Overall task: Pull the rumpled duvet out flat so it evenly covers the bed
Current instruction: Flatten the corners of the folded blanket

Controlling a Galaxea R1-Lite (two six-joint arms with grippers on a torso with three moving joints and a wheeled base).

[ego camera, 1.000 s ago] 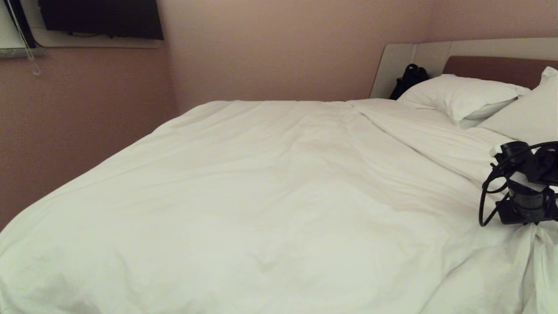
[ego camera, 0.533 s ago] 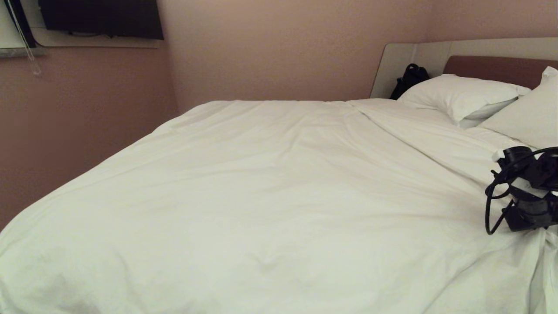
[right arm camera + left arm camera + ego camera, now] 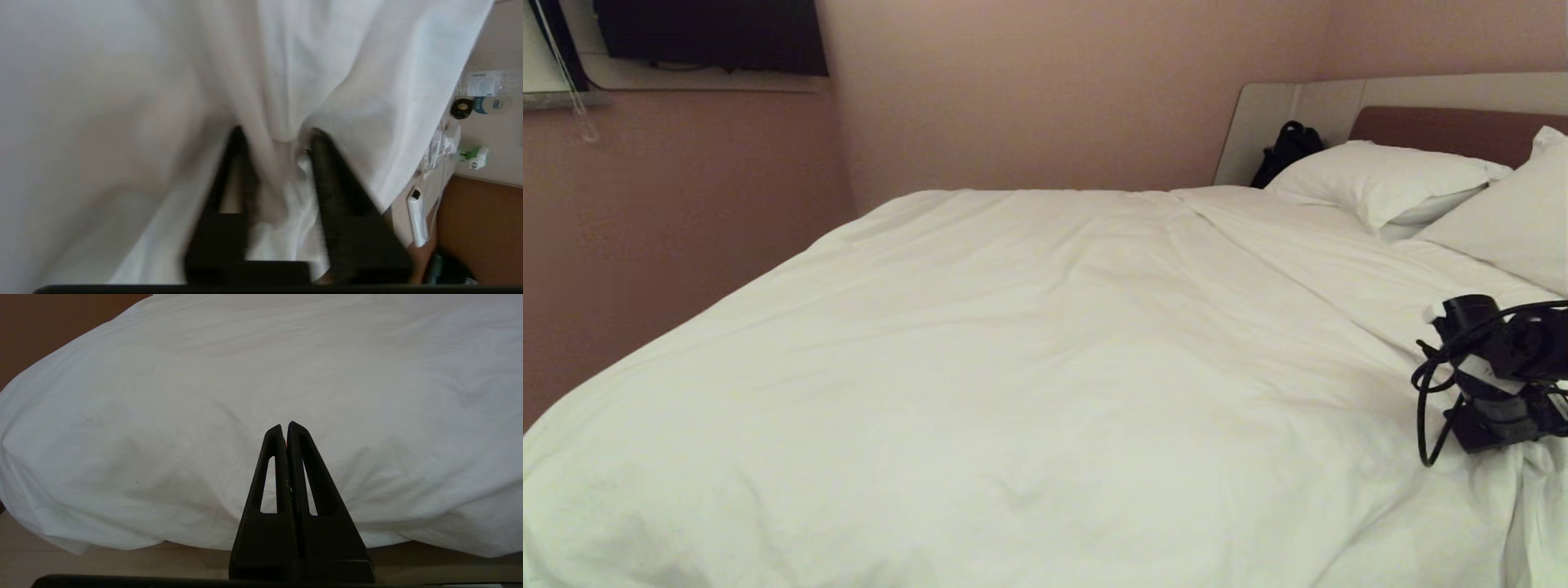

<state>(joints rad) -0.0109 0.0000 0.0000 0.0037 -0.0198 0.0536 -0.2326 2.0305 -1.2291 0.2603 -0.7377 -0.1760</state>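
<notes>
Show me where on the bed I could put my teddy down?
The wide middle of the duvet is free, from the wall side across to the pillows. It is crowded at the near right edge, where the right claw has duvet cloth bunched between its fingers.

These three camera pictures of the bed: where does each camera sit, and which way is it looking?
Head view: up on the robot's head, looking down across the puffy white duvet toward two white pillows; only the right arm's black wrist shows, at the near right edge.
Left wrist view: behind the left gripper, fingers together, looking down over the duvet and its overhanging near edge.
Right wrist view: behind the right gripper, jaws apart around a bunched fold of duvet.
Shared: all three show the same duvet.
</notes>
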